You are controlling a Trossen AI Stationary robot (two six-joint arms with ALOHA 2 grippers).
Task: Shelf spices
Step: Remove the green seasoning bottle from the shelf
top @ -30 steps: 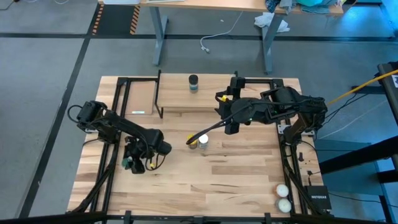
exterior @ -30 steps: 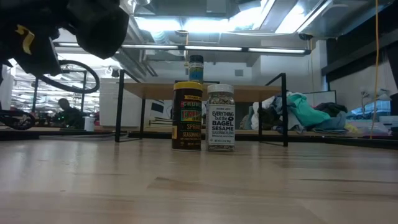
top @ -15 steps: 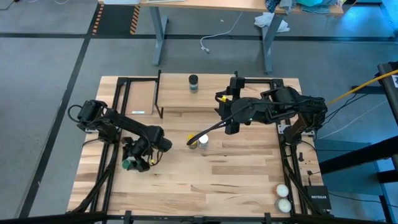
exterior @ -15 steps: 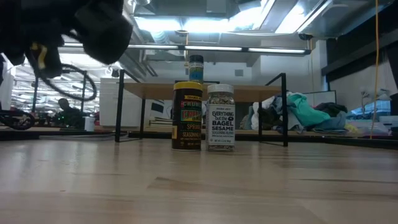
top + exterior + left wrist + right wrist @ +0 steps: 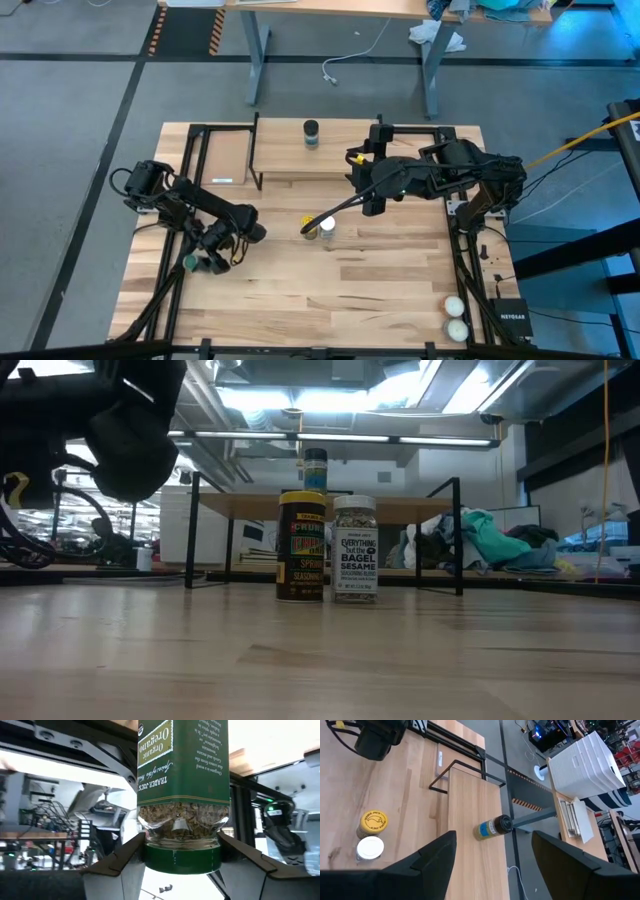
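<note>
Left wrist view: the left pincer (image 5: 182, 852) clamps a green-lidded jar (image 5: 183, 790) of dried flakes labelled "Trader Joe's Organic Oregano", above the bench's (image 5: 380, 290) left side. The right pincer (image 5: 492, 855) hangs apart above the shelf (image 5: 470, 815), where the black-lidded jar (image 5: 493, 827) stands. Mid-bench, the yellow-lidded jar (image 5: 301, 546) touches the white-lidded "Everything but the Bagel Sesame" jar (image 5: 355, 548).

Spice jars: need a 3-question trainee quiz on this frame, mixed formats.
1. True or false: the black-lidded jar stands on the shelf.
2. What does the left gripper hold? A) oregano jar B) bagel sesame jar C) nothing
3. Fill in: on the table, the white-lidded jar stands beside the ____-lidded jar.

Key: 1 true. 2 A: it is shut on the green-lidded oregano jar. 3 yellow.
</note>
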